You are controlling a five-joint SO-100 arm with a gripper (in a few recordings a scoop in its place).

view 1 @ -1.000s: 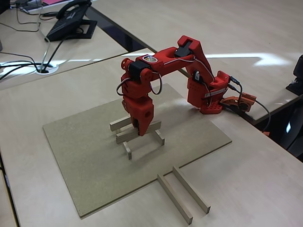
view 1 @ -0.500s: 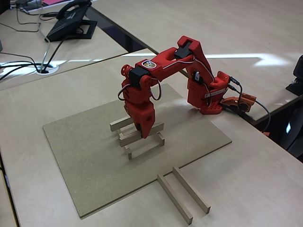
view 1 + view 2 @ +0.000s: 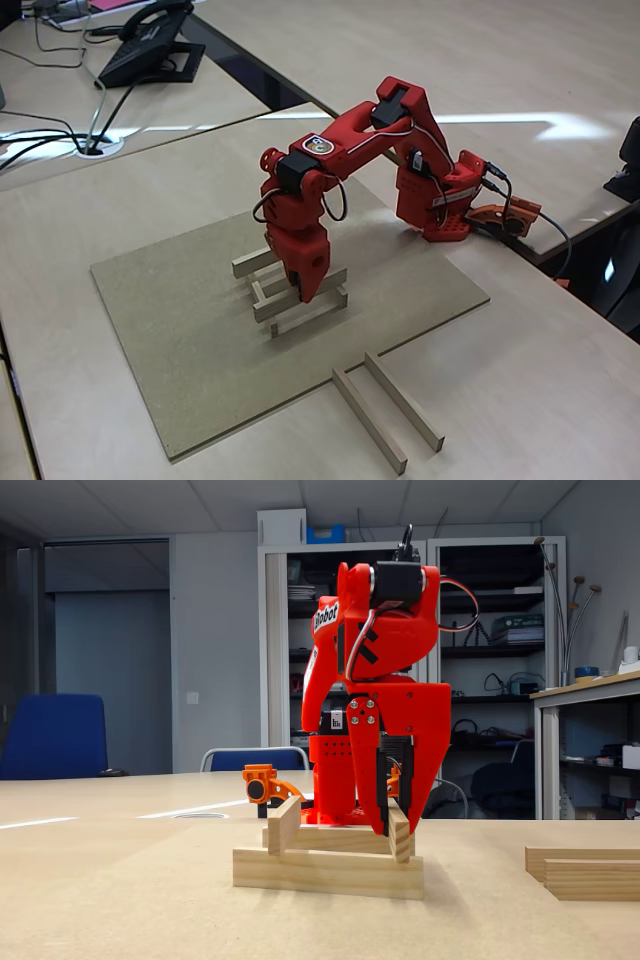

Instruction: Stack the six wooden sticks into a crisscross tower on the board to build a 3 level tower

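The red pincer is closed on a stick of the second layer of the tower on the board.

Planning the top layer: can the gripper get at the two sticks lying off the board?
Probably yes: the two sticks lie bare on the table beside the board, but the gripper is shut on a tower stick.

Board left and front of the crisscross tower: bare, open approach. Arm blocks tower's back-right. Two loose sticks lie on counter off the board's front edge; open counter beyond.
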